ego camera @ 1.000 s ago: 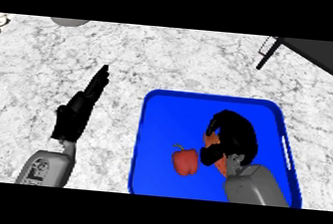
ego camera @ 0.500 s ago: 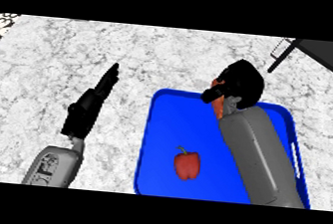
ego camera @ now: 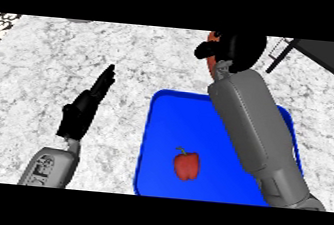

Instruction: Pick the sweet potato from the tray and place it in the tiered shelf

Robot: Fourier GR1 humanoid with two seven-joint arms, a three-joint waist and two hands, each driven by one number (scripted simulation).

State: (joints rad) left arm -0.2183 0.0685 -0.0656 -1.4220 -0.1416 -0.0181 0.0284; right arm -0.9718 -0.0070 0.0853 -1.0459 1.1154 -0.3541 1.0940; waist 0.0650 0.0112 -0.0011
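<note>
Up past the far edge of the tray (ego camera: 164,134) goes the right hand (ego camera: 235,47), carrying the sweet potato (ego camera: 211,63).
Its black fingers curl round the sweet potato, so only an orange bit peeks out, just beyond the tray. It looks hard and a little heavy, with rough skin that should not slip, and the fat middle seems the best place to hold. A red pepper (ego camera: 186,165) lies inside the tray, near its front. The dark shelf (ego camera: 327,56) stands beyond the tray's far right corner. The left hand (ego camera: 89,102) rests open, fingers straight, left of the tray.
</note>
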